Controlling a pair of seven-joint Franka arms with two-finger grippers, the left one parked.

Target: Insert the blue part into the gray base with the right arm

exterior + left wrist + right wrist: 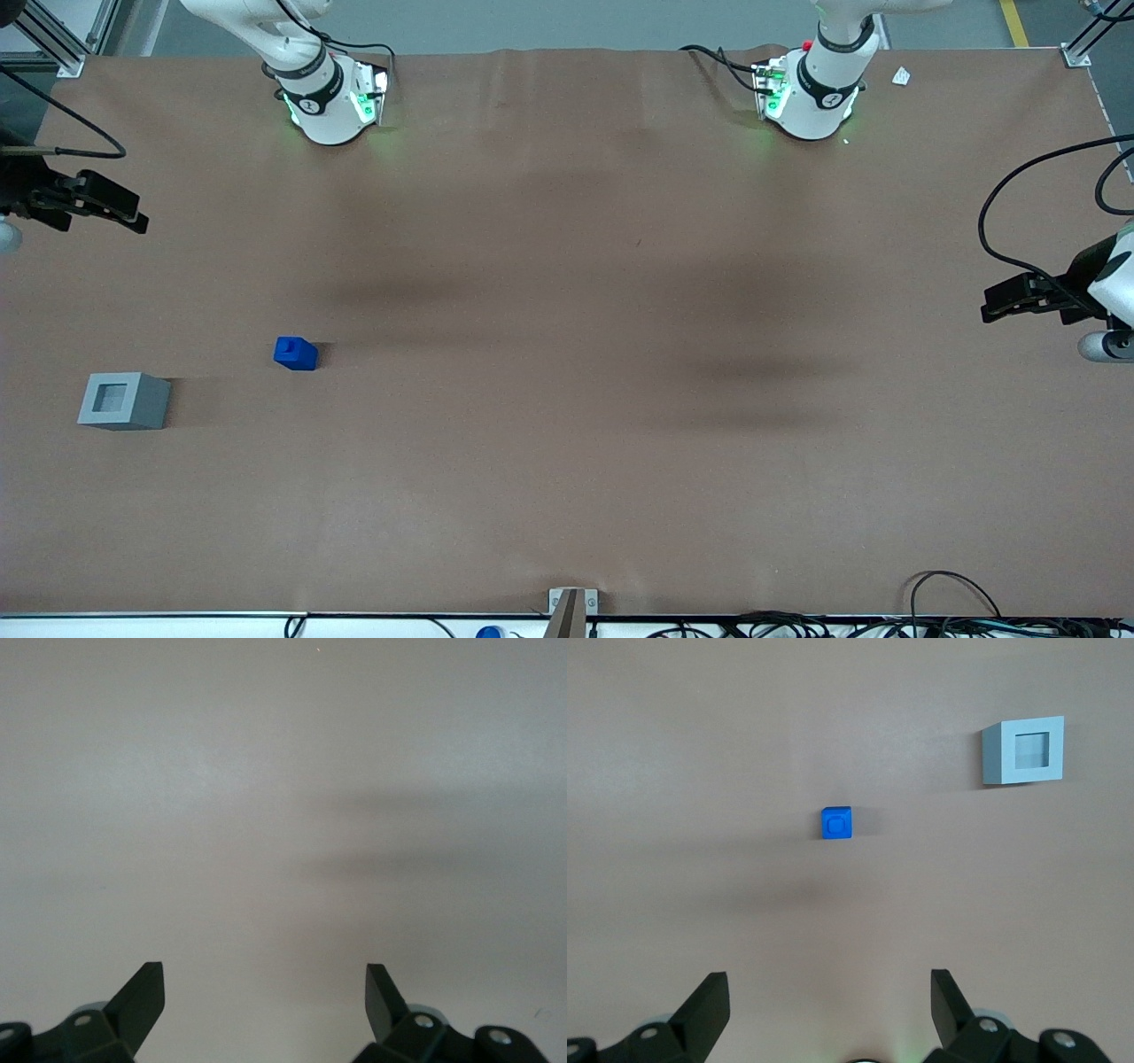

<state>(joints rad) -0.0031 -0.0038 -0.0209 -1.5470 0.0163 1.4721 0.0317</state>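
Observation:
The blue part stands on the brown table cover, a small bright-blue block with its stepped end up. The gray base sits beside it, slightly nearer the front camera and closer to the working arm's end of the table, its square recess facing up. My right gripper hangs well above the table at the working arm's end, farther from the front camera than both blocks. In the right wrist view the gripper is open and holds nothing, with the blue part and the gray base apart on the table below.
The working arm's green-lit base stands at the table's back edge. A metal bracket and loose cables lie along the front edge. A small white scrap lies near the parked arm's base.

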